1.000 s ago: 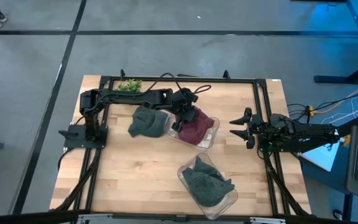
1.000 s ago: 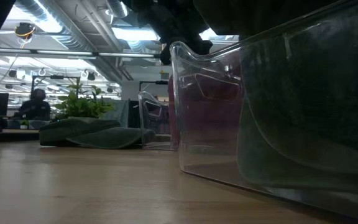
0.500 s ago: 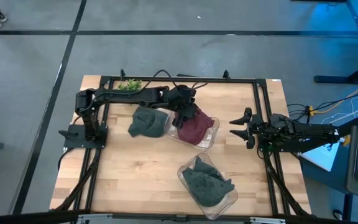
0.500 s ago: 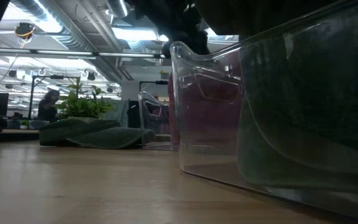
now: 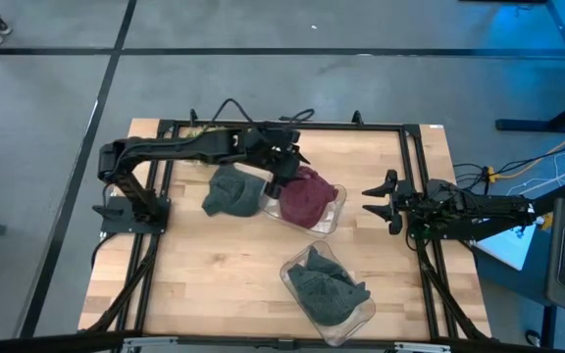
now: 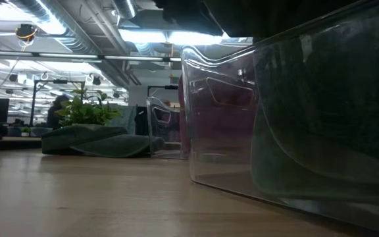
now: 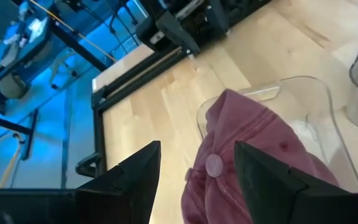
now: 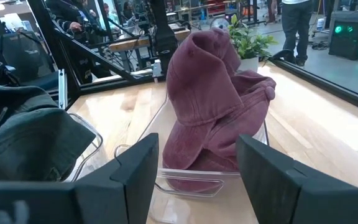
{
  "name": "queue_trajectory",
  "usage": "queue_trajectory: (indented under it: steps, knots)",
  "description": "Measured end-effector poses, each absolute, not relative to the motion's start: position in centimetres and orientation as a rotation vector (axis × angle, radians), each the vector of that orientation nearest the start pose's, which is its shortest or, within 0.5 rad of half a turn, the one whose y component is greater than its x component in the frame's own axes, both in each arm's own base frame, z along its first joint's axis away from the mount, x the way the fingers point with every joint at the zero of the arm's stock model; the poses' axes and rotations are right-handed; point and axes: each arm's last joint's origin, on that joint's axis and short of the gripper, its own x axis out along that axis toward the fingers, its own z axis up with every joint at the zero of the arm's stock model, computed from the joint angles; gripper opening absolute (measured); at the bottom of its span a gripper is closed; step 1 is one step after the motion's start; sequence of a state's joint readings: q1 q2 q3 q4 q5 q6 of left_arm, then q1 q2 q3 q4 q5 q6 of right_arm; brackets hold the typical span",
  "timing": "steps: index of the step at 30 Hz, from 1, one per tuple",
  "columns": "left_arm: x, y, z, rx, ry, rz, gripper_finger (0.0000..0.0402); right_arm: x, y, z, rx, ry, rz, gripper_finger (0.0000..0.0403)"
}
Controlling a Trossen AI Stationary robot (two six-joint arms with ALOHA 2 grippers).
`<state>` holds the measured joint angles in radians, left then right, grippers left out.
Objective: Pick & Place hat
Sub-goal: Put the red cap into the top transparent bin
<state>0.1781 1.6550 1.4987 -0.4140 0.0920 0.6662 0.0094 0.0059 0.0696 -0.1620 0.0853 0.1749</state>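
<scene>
A maroon hat (image 5: 307, 198) lies crumpled in a clear bin (image 5: 337, 212) at mid-table. It also shows in the left wrist view (image 7: 253, 137) and the right wrist view (image 8: 213, 106). My left gripper (image 5: 280, 180) hovers open above the bin's far-left side. Its fingers (image 7: 197, 149) stand apart over the hat and touch nothing. A green hat (image 5: 231, 193) rests flat on the table, left of the bin. My right gripper (image 5: 379, 203) waits open at the table's right side, pointing at the bin (image 8: 197, 146).
A second clear bin (image 5: 294, 267) near the front edge holds another green hat (image 5: 327, 286) and fills the low view's right (image 6: 295, 112). A small plant (image 6: 87, 108) stands at the far-left corner. A black frame rail (image 5: 415, 167) rings the table. People show in the room behind.
My left gripper has drawn up and back from the maroon hat, toward the table's far-left, and its arm has risen. In the low view it has gone up to the top edge of the picture above the bin's rim. The maroon hat stays lying in the bin.
</scene>
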Motion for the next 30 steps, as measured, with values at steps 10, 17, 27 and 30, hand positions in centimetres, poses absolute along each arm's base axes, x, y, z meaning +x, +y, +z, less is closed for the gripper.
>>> queue_trajectory:
  steps: [10, 17, 27, 30]
  knots:
    - [34.3, 4.8, 35.6, 0.544, 0.563, -0.22, 0.0193, 9.3, -0.2, 17.1, 0.17, 0.092, -0.084, 0.0213]
    - [32.1, 2.5, 35.8, 0.481, 0.634, -0.42, 0.0169, 9.3, -0.2, 17.1, 0.17, 0.092, -0.084, 0.0213]
    - [29.9, -0.9, 35.7, 0.442, 0.758, -0.566, 0.0079, 9.3, -0.2, 17.1, 0.17, 0.092, -0.084, 0.0213]
    - [29.4, -1.8, 35.3, 0.439, 0.811, -0.608, 0.0044, 9.3, -0.2, 17.1, 0.17, 0.092, -0.085, 0.0213]
